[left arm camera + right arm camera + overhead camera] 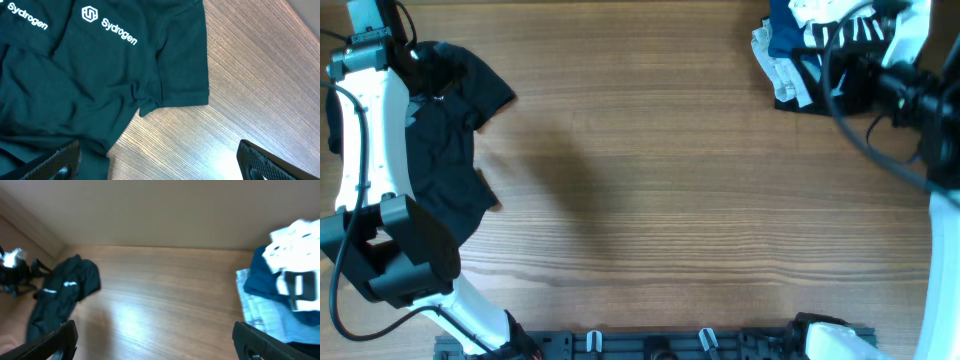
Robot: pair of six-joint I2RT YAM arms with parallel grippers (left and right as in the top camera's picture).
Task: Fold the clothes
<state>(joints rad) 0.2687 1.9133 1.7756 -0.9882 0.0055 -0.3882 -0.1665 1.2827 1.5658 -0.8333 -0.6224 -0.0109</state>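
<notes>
Right claw [155, 347] spread wide with nothing in it, hanging high over the counter [650, 180] and facing along the wood, not on any cloth. Left claw [157, 165] also spread and holding nothing, pointed down at the edge of the black shirt.

White T-shirt [292, 242] at the right edge of the right wrist view and in the upper right corner of the overhead view, crumpled, with its black block stripes [297, 285] only partly showing. Lying on top of a pile [782, 65], not flat on the counter. Under it a blue garment [262, 280], then a pale grey garment [262, 317], both seemingly folded. Probably only a waiting place, with no room for folding on such a stack. Right arm [920, 100] partly covering this corner from above, so the exact outline of the shirt impossible to tell.

Further out, broad open wood across the middle of the overhead view, most likely meant as the folding area. At far left, black shirt [440, 130] with small white logos [110, 27], lying loosely with one sleeve out to the right, under the left arm [365, 120]. Not the garment for this job, so the left claw likely only parked there.

Judgement: task hardly begun. Next, a grip on the white T-shirt alone, then a carry to the middle and a flattening. Some risk of dragging the blue garment along.
</notes>
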